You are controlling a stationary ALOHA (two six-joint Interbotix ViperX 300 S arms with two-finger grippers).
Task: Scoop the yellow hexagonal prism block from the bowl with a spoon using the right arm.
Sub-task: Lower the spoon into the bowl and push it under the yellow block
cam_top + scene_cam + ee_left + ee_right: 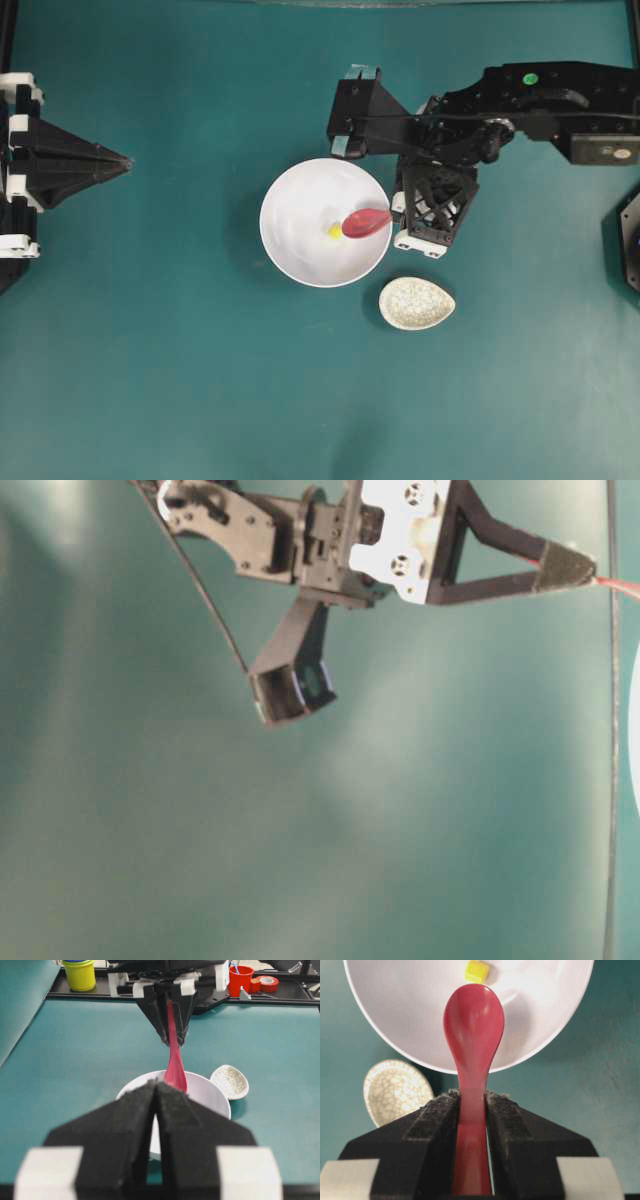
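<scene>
The white bowl [283,197] sits mid-table, with the tiny yellow block [334,231] on its floor. My right gripper [394,216] is shut on the handle of the pink-red spoon [366,222]. The spoon's scoop reaches over the bowl's right rim and stops just right of the block. In the right wrist view the scoop [474,1020] is empty, and the block [476,971] lies just beyond its tip inside the bowl [395,1010]. My left gripper [126,160] is shut and empty at the far left, pointing at the bowl [220,1096].
A speckled beige spoon rest [416,303] lies on the table just right of and in front of the bowl. Beyond the table's right side, a rack holds a yellow cup [80,974], a red cup [240,979] and a roll of tape [268,982].
</scene>
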